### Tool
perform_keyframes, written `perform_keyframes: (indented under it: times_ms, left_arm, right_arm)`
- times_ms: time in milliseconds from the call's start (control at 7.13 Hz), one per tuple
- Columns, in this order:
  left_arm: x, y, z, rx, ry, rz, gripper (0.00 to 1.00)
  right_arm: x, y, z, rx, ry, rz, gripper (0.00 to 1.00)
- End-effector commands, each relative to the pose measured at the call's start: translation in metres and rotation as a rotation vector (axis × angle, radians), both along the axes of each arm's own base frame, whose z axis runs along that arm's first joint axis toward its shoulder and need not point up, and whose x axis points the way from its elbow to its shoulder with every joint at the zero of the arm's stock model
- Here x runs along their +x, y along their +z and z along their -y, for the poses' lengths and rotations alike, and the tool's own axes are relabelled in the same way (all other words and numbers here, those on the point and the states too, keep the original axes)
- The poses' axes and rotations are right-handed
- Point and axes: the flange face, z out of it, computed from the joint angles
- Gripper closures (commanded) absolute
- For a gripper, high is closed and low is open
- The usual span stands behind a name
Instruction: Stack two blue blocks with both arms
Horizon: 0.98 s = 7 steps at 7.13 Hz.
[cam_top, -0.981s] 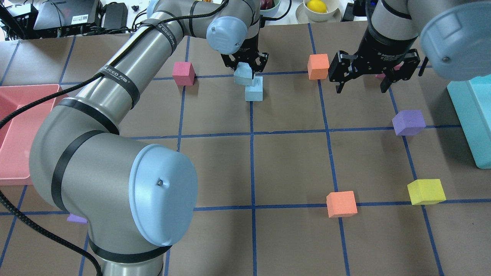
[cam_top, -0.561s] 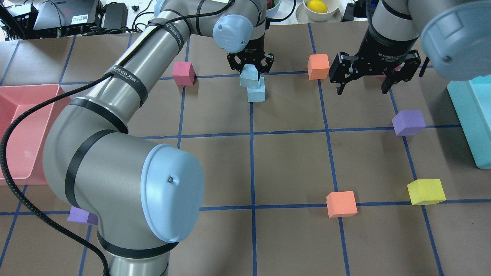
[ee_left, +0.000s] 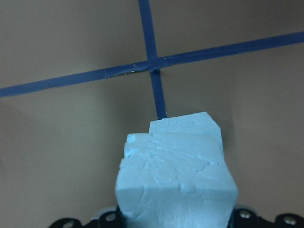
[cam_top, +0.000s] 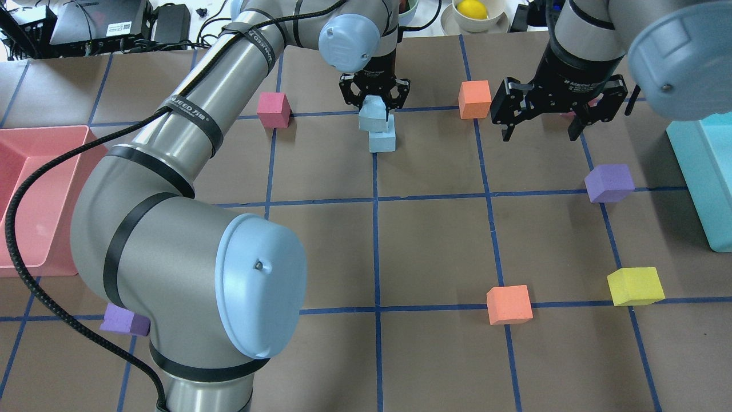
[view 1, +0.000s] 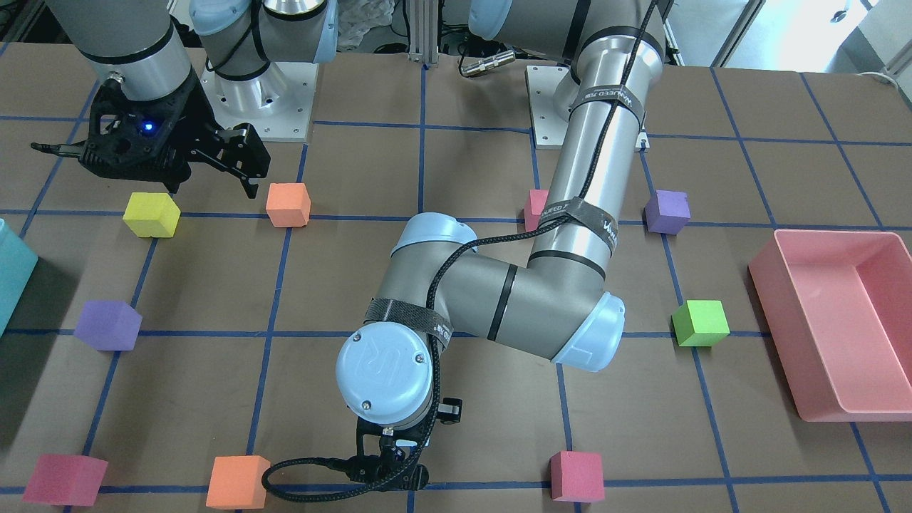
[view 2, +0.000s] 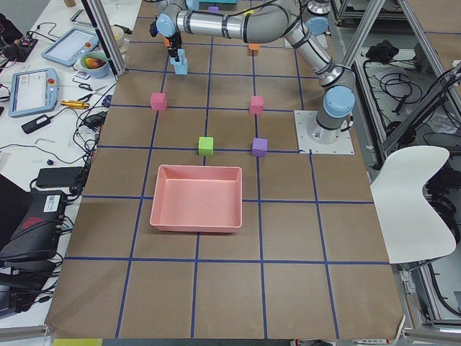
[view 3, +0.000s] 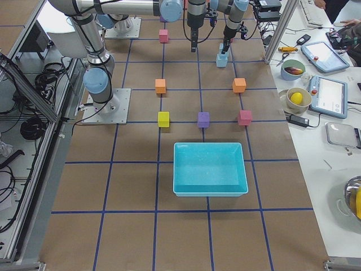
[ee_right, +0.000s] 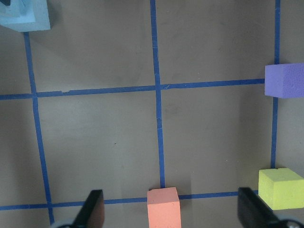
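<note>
My left gripper [cam_top: 374,102] is shut on one pale blue block [cam_top: 372,114] and holds it over the second blue block [cam_top: 382,141], which sits on the table on a tape line. The held block is offset a little to the left of the lower one; I cannot tell if they touch. In the left wrist view the held block [ee_left: 175,183] fills the lower centre, with the lower block [ee_left: 186,125] showing behind it. My right gripper [cam_top: 538,136] is open and empty, hovering to the right of the stack. The right wrist view shows a blue block [ee_right: 23,16] at top left.
An orange cube [cam_top: 474,99] sits between the two grippers and a pink cube [cam_top: 273,109] lies left of the stack. A purple cube [cam_top: 609,182], a yellow cube [cam_top: 635,285] and an orange cube [cam_top: 509,304] lie right. A pink bin [cam_top: 34,189] stands left, a teal bin [cam_top: 703,171] right.
My left gripper has moved slightly right with the blue block, still over the lower block. The right gripper has stayed open in place.
</note>
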Motion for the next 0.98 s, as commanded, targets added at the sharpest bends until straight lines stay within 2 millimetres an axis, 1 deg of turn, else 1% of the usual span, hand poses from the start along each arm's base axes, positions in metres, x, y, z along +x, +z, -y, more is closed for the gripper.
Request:
perform_keyframes:
  times_ms: [0, 280, 421, 561, 701, 841]
  left_arm:
    - [-0.003, 0.000, 0.003, -0.002, 0.087, -0.010, 0.53]
    - [-0.004, -0.005, 0.006, 0.000, 0.104, -0.009, 0.53]
    - [-0.009, -0.012, 0.006, 0.016, 0.122, -0.051, 0.53]
    - [-0.010, -0.019, 0.008, 0.019, 0.136, -0.050, 0.53]
    - [-0.008, -0.022, 0.005, 0.037, 0.132, -0.034, 0.49]
    - [-0.007, -0.022, 0.003, 0.054, 0.132, -0.023, 0.49]
  right_arm:
    - [0.000, 0.000, 0.000, 0.000, 0.001, -0.003, 0.00]
    - [-0.001, 0.000, 0.000, 0.000, -0.001, -0.006, 0.00]
    - [-0.001, 0.000, 0.000, 0.000, 0.001, -0.009, 0.00]
    - [-0.001, 0.002, -0.001, -0.003, -0.002, -0.009, 0.00]
    - [0.000, 0.002, -0.001, -0.003, 0.001, -0.008, 0.00]
    - [-0.001, 0.002, -0.001, -0.005, -0.002, -0.006, 0.00]
